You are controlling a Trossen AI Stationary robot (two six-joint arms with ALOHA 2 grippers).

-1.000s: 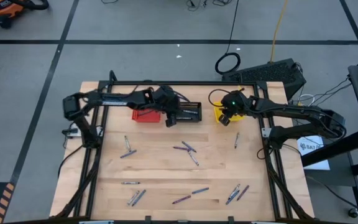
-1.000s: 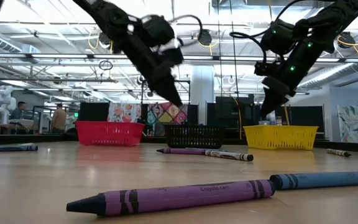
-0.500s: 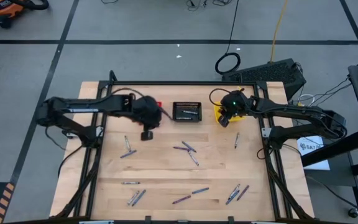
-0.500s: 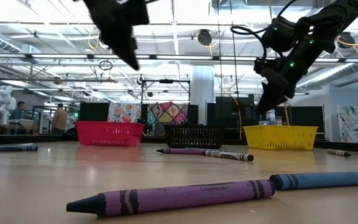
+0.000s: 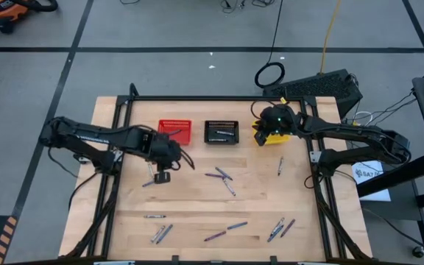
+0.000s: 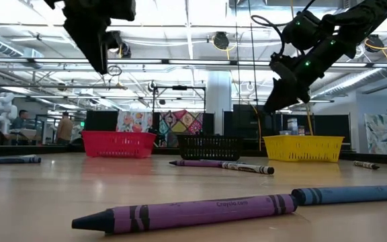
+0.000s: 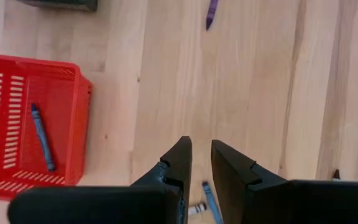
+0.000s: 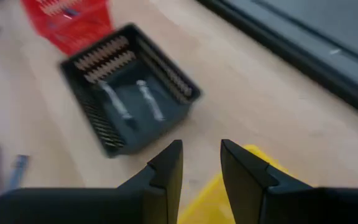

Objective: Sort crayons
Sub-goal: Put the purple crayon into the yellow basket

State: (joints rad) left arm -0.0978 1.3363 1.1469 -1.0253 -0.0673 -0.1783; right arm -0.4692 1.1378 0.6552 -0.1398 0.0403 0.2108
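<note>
Crayons lie scattered on the wooden table (image 5: 197, 202): a pair (image 5: 151, 181) at the left, a purple cluster (image 5: 220, 175) mid-table, and several (image 5: 236, 225) along the near edge. A blue crayon (image 7: 42, 137) lies in the red basket (image 5: 174, 131), and two grey ones (image 8: 126, 102) in the black basket (image 5: 221, 132). My left gripper (image 5: 161, 177) hangs open over the left pair, pointing steeply down; a blue crayon (image 7: 209, 198) shows below its fingers. My right gripper (image 5: 265, 129) hovers open over the yellow basket (image 5: 260, 138), nothing between its fingers.
The three baskets stand in a row at the table's far edge. A black frame rail (image 5: 212, 98) rims the table. In the low view a big purple crayon (image 6: 187, 214) and a blue one (image 6: 351, 195) lie close to the near edge.
My left gripper has swung from between the red and black baskets toward the table's left and near edges, rising and tipping to point more steeply down, and now hangs over the left pair of crayons. My right gripper has stayed over the yellow basket, tipping up and rolling a little.
</note>
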